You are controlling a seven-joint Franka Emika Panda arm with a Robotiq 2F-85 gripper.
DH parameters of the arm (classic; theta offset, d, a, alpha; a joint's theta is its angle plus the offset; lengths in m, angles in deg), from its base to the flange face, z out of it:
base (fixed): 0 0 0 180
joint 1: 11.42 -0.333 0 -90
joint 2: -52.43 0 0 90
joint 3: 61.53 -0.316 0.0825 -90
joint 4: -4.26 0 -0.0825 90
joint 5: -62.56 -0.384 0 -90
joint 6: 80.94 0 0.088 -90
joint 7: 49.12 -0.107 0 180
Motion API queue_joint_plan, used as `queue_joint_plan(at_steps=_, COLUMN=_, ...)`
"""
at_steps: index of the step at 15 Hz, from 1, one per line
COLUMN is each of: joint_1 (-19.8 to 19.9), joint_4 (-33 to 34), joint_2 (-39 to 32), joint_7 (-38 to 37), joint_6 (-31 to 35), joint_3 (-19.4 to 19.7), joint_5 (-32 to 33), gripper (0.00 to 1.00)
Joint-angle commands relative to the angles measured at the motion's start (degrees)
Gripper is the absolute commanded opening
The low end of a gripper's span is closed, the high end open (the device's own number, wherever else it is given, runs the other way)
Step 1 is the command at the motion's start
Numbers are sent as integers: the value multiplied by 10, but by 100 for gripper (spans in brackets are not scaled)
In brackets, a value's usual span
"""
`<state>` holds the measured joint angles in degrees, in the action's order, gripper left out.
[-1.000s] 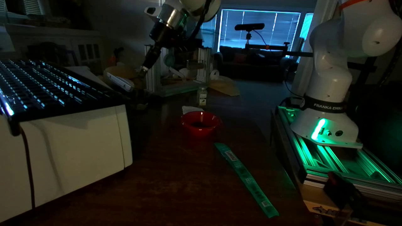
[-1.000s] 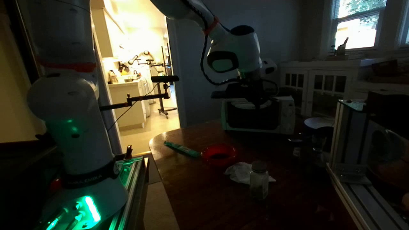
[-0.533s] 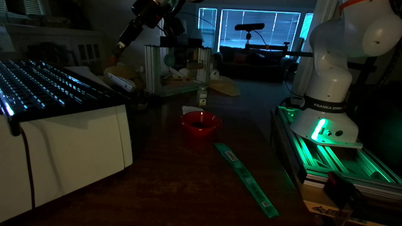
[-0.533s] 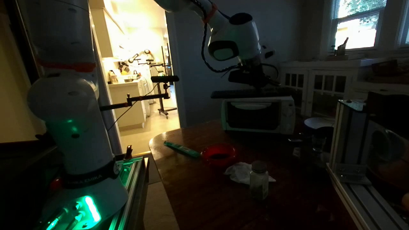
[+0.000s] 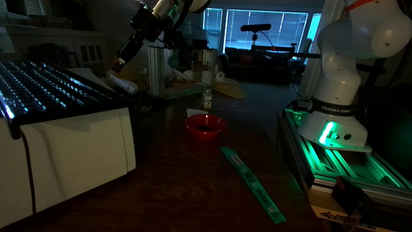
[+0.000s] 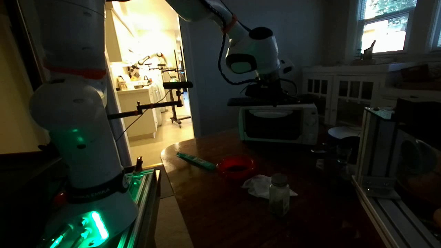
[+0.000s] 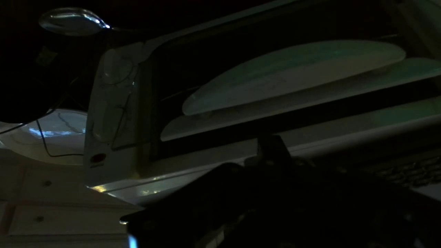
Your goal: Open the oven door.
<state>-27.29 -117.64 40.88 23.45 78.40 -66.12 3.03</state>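
The white toaster oven (image 6: pixel 311 125) stands on the table. Its dark oven door (image 6: pixel 272 130) with a light frame looks closed in an exterior view. The pale bar handle (image 6: pixel 270 114) runs along the door's top. In the wrist view the door (image 7: pixel 206 69) and the pale handle (image 7: pixel 296 77) with its reflection fill the upper part. My gripper (image 7: pixel 272 143) is dark, and its fingertips look together, with nothing held. They overlap the oven's top front edge, above the handle and apart from it. The gripper also shows in both exterior views (image 5: pixel 118 65) (image 6: pixel 275 102), at the oven's top.
A black keyboard-like slab (image 5: pixel 58 91) lies on the oven. A red bowl (image 5: pixel 206 127), a green strip packet (image 5: pixel 252 183), a crumpled white tissue (image 6: pixel 258 186) and a glass jar (image 6: pixel 279 196) are on the table. A metal frame (image 6: pixel 365 155) stands at the side.
One second ago the gripper was lower, in front of the oven door. It rose and moved over towards the oven top, then came down somewhat. The door looks unchanged.
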Motion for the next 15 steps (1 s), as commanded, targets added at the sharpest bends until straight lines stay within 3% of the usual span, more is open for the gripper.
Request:
queue_joint_plan(at_steps=1, joint_1=5, joint_4=20, joint_2=-24, joint_7=38, joint_6=1, joint_3=-11, joint_5=-33, gripper=0)
queue_joint_plan(at_steps=6, joint_1=4, joint_4=25, joint_2=-36, joint_7=62, joint_6=3, joint_3=-16, joint_5=-47, gripper=0)
queue_joint_plan(at_steps=15, joint_1=1, joint_4=8, joint_2=-42, joint_7=34, joint_6=-2, joint_3=0, joint_5=-6, gripper=0)
